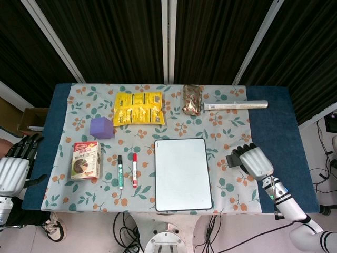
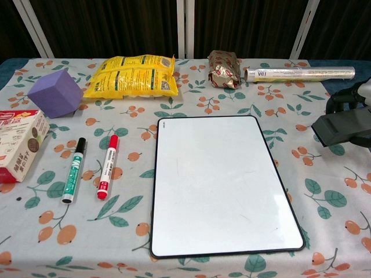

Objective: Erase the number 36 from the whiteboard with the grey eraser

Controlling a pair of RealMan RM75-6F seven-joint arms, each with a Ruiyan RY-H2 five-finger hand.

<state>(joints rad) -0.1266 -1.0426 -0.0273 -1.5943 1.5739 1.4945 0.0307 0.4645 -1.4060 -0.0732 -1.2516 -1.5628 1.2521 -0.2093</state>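
The whiteboard (image 1: 182, 173) (image 2: 220, 182) lies flat on the floral cloth near the table's front, its white surface blank with only faint smudges. My right hand (image 1: 255, 160) (image 2: 360, 99) is off to the right of the board, above the cloth, and grips the grey eraser (image 1: 234, 160) (image 2: 344, 127), which sticks out toward the board. In the chest view the eraser and only part of the hand show at the right edge. My left hand (image 1: 15, 163) hangs beyond the table's left edge, fingers apart, holding nothing.
A green marker (image 1: 120, 171) and a red marker (image 1: 134, 169) lie left of the board. Further left is a snack box (image 1: 86, 161). At the back are a purple cube (image 1: 101, 127), a yellow bag (image 1: 138, 108), a foil packet (image 1: 192, 99) and a silver roll (image 1: 235, 105).
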